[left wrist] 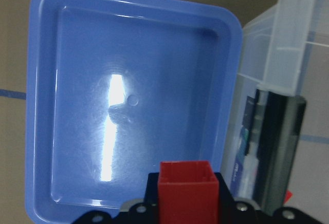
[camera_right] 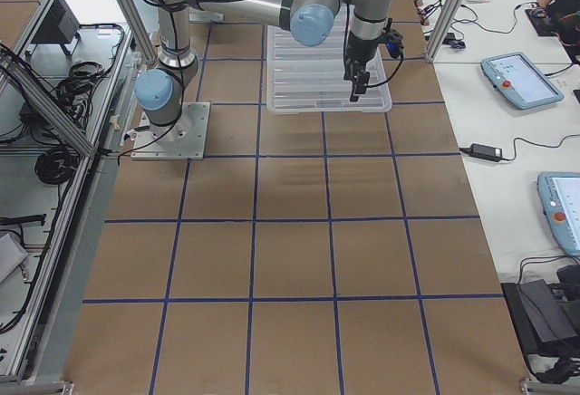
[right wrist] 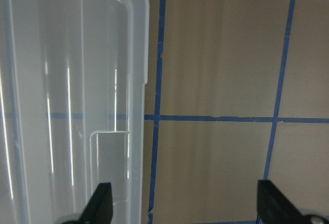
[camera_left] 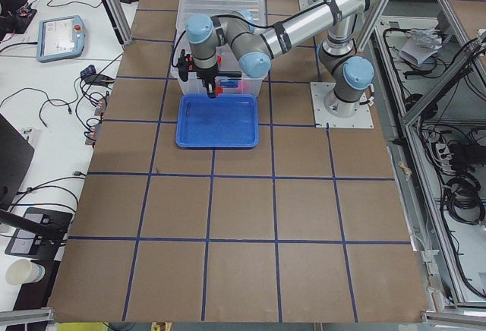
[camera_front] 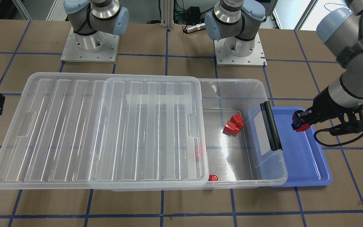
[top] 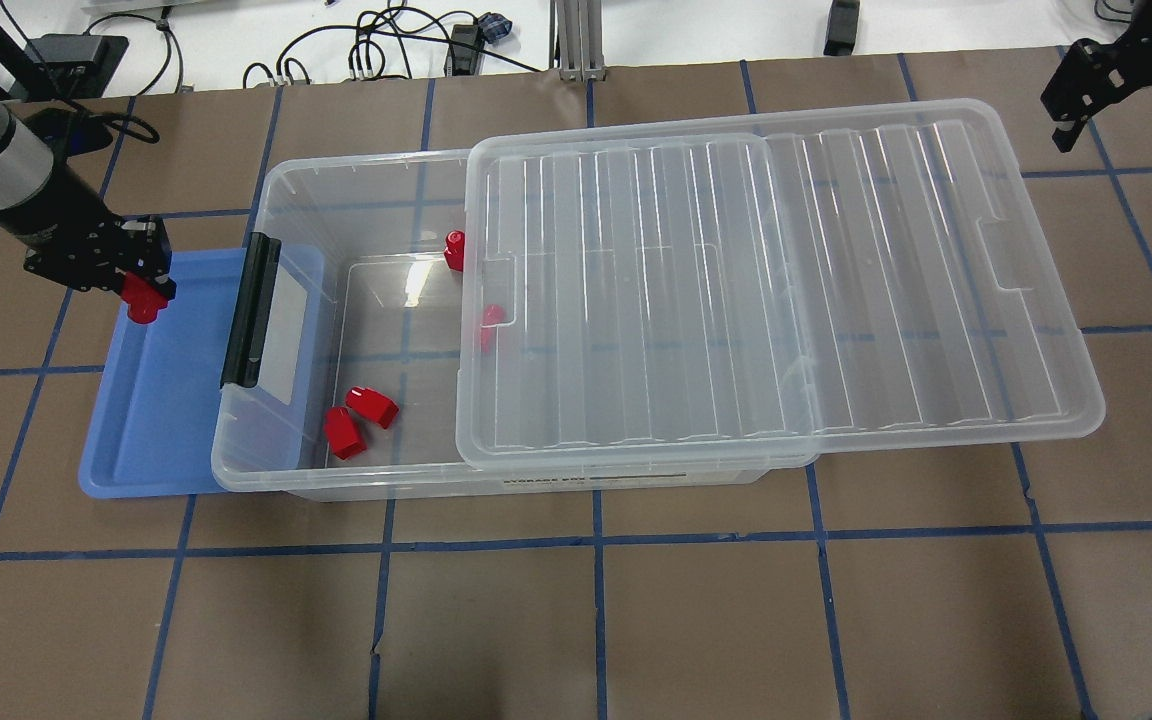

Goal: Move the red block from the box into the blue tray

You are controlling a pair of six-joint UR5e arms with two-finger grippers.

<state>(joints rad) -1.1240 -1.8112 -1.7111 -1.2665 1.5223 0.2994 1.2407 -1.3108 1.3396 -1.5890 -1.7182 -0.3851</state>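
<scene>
Red plastic shows between the fingers of the left end effector (top: 139, 284), which is clamped on the red block (camera_front: 302, 127) and holds it in the air over the blue tray (top: 151, 420). The left wrist view looks straight down past the block onto the tray's bare floor, so nothing lies in the tray yet. The tray sits on the desk (top: 636, 620) with one edge tucked under the latch end of the box (top: 271, 475), beside its black handle (top: 248, 310). The clear lid (top: 786, 290) covers only part of the box and leaves the handle end uncovered, where a few other red pieces (top: 361, 420) lie on the bottom. The right end effector (top: 1126, 85) hangs well apart over the desk just past the far end of the lid, its fingers spread wide and holding nothing.

Judging by this, the pick from the box and the carry across are done. What is left is the short part: lower the block toward the tray floor, let go, and lift the arm clear
</scene>
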